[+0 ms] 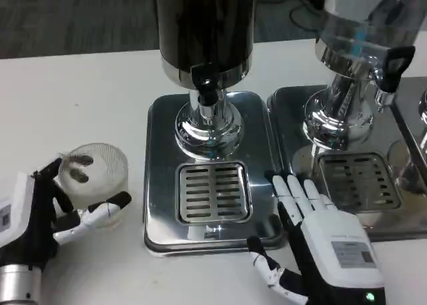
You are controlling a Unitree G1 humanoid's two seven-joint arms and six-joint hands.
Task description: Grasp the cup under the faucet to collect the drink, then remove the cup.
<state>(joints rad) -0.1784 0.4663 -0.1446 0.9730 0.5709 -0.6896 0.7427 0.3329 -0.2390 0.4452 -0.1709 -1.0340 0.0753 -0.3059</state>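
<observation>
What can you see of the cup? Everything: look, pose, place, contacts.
The cup is small, clear and ribbed, plastic by its look. It stands upright on the white table, left of the dark dispenser's steel base, not under the faucet and not on the drip grate. Looking down through its mouth, two dark spots show; whether it holds any drink cannot be told. The left hand wraps it, with black-tipped fingers at its near and far sides.
</observation>
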